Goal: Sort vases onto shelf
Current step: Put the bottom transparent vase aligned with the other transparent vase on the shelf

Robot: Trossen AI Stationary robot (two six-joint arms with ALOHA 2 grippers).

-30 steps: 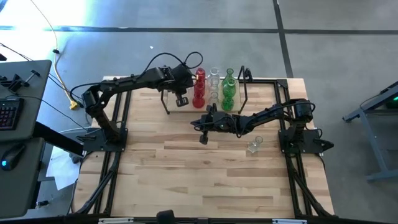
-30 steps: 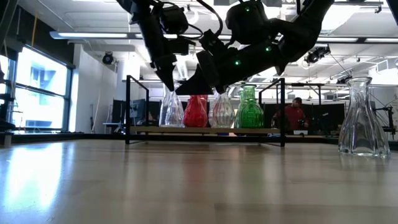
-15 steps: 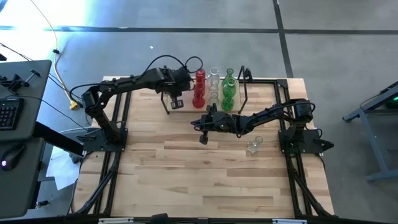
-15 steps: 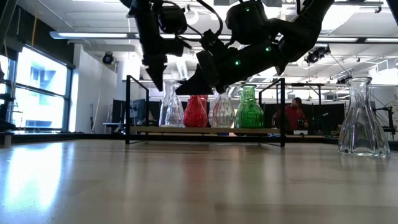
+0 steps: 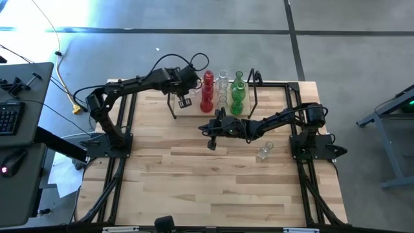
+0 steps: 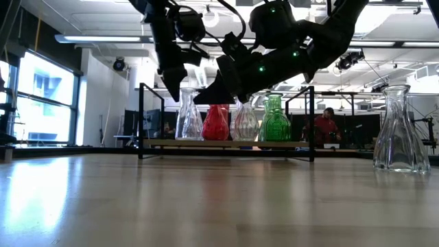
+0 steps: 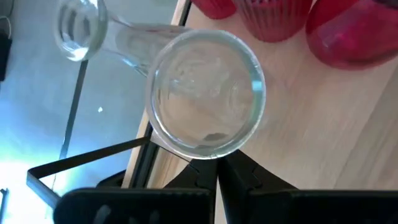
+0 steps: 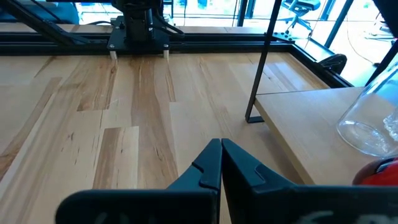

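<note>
- Shelf (image 5: 213, 111) sits at the table's (image 5: 194, 175) far edge, between the two arm bases; black wire frames at both ends.
- On the shelf, upright: clear vase (image 6: 190, 123) at the left end, then red vase (image 5: 207, 90), a ribbed clear vase (image 6: 245, 122), green vase (image 5: 238, 92).
- The high view shows more glass behind this row, too crowded to count.
- Left gripper (image 5: 185, 101) hangs over the shelf's left end, above the clear vase; fingers pressed together, nothing between them.
- Left wrist view looks straight down into that vase's open mouth (image 7: 206, 93), red glass close beside it.
- Right gripper (image 5: 211, 144) hovers above bare table just in front of the shelf, fingers clenched, empty.
- Right wrist view: shelf corner and one frame leg (image 8: 260, 62) ahead of the closed fingertips.
- One lone clear vase (image 5: 263, 152) stands upright on the table near the right arm's base, well apart from the shelf.
- Person (image 6: 322, 127) in the room beyond the table, low view.
</note>
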